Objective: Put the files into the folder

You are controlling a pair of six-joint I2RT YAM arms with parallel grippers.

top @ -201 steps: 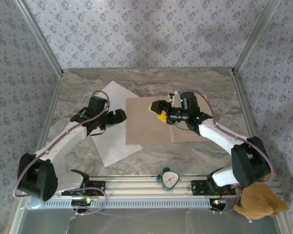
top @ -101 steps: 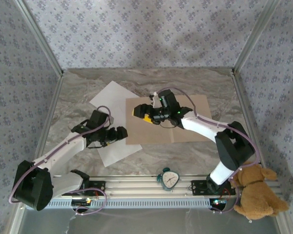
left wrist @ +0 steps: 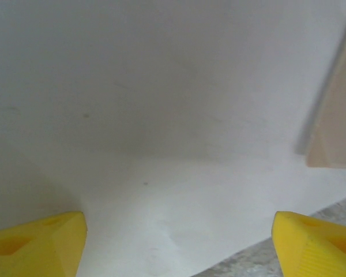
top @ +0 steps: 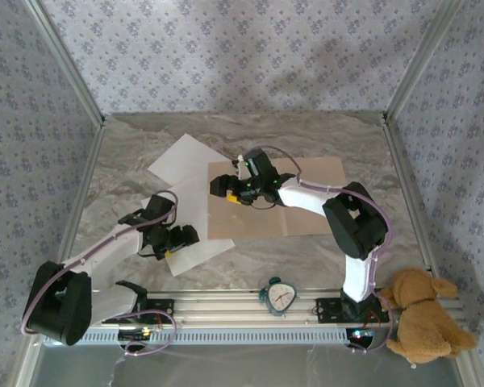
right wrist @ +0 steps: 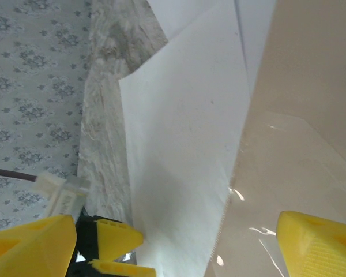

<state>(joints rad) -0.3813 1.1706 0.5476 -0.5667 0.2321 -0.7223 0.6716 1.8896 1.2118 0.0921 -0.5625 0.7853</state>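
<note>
The tan folder (top: 290, 205) lies flat and open in the middle of the table. Two overlapping white files (top: 185, 173) lie to its left, with their right side tucked against the folder's left edge. My left gripper (top: 180, 240) stands open over the near corner of the files; in the left wrist view its yellow fingertips (left wrist: 37, 242) straddle white paper (left wrist: 161, 115) next to the folder's corner (left wrist: 334, 121). My right gripper (top: 224, 189) is open at the folder's left edge, one finger over the file (right wrist: 184, 167) and the other over the folder (right wrist: 300, 115).
A small clock (top: 279, 294) sits on the front rail and a teddy bear (top: 423, 326) sits at the near right corner. Patterned walls enclose the marble table (top: 323, 133). The left gripper's yellow fingertips (right wrist: 112, 236) show in the right wrist view.
My right gripper has moved left across the folder to its left edge. My left gripper has drawn back toward the near corner of the files.
</note>
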